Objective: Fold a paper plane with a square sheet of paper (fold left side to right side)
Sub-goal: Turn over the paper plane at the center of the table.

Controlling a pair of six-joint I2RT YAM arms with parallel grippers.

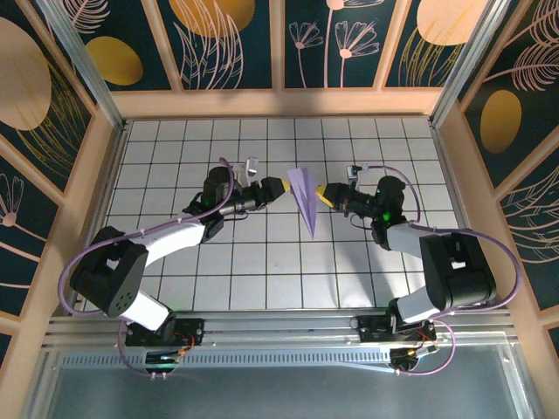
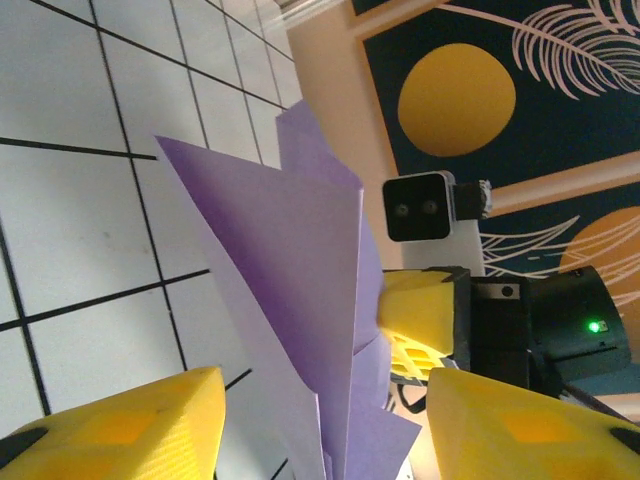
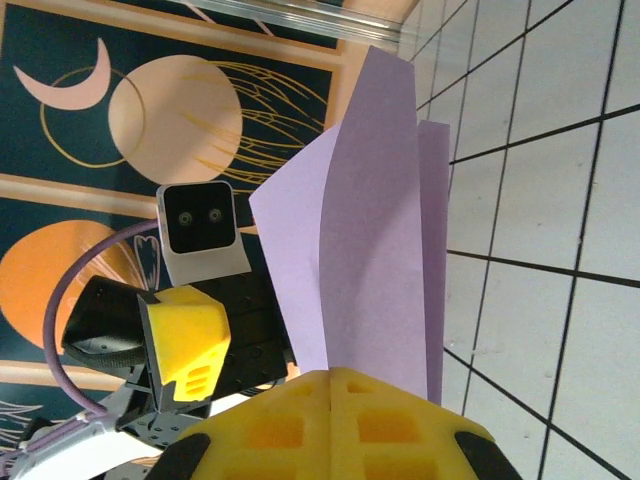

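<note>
Paper plane (image 1: 304, 199): thin pale lavender paper, matte and plain, folded into a slim pointed dart w/ crisp creases. In the wrist views its layers fan apart a little and the edges are sharp and straight. It sits mid-table btwn the two grippers, point toward the near edge, broad end toward the far wall. It looks to be held up on edge rather than lying flat, but the top view is too small to tell if it touches the tiles.

Right gripper (image 1: 329, 194): chunky yellow fingers w/ a waffle-grid texture, pressed together and pinching the plane's right side. The paper rises straight out from btwn them in the right wrist view.

Left gripper (image 1: 277, 188): same yellow blocky fingers (image 2: 130, 425), jaws spread, one on each side of the folded layers. No contact visible, so it is gripping nothing.

Table (image 1: 262, 279): white, slightly glossy square tiles w/ thin dark grid lines and soft arm shadows. A light wood frame (image 1: 279, 103) runs round it. Walls (image 1: 236, 39): dark navy panels w/ orange discs and pale line-drawn leaves and flowers. A ribbed aluminium rail (image 1: 279, 325) lines the near edge by the arm bases.
</note>
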